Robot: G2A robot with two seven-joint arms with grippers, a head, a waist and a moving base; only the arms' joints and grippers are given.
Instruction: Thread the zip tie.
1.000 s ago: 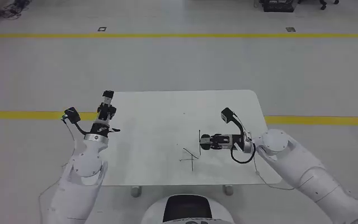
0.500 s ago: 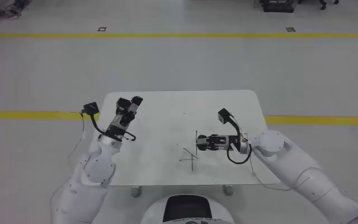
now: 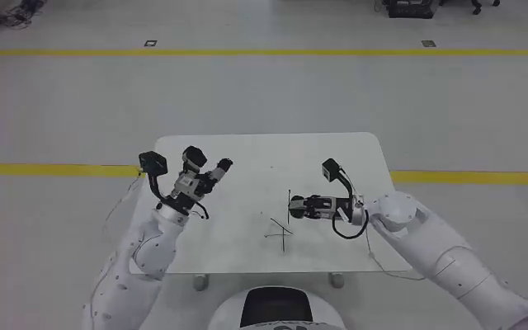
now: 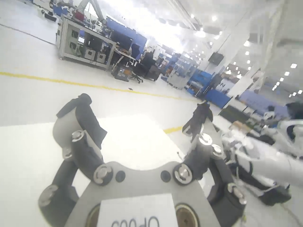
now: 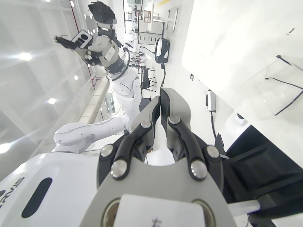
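A thin black zip tie [image 3: 289, 202] points level from front to back at the tip of my right gripper [image 3: 294, 208], which is shut on it above the table's right half. In the right wrist view the fingers [image 5: 165, 105] are pressed together. Loose black zip ties [image 3: 280, 231] lie crossed on the table just in front of that gripper, and they appear as zip ties [image 5: 284, 83] in the right wrist view. My left gripper [image 3: 219, 170] is raised above the table's left half, open and holding nothing. Its fingertips [image 4: 81, 100] are spread wide.
The white table [image 3: 247, 148] has rounded corners, and its far edge [image 4: 132, 124] drops to a pale floor with a yellow line [image 3: 264, 52]. In the right wrist view the left gripper [image 5: 78, 41] is held up close by.
My left arm has swung to the right from the table's left edge to over its left half, with the wrist turning. The right gripper has shifted slightly left with the zip tie.
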